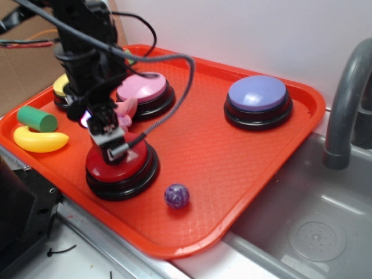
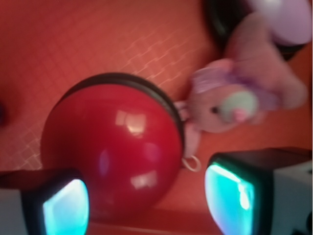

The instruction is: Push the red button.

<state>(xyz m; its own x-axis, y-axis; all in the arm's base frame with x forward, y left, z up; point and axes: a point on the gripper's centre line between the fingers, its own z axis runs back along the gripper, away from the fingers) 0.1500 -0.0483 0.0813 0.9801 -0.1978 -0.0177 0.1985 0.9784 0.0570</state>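
Wide-spread claw (image 2: pixel 146 205) hangs over the red button (image 2: pixel 112 147); both views show a pink plush (image 2: pixel 234 98).

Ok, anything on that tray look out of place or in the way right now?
Only a small pink plush toy, lying on the tray right against the red button, between it and the pink button. It sits beside the gripper, which is over the red dome. Nothing looks spilled or damaged.

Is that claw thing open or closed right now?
Open. In the wrist view the gripper fingers stand wide apart over the red button, holding nothing.
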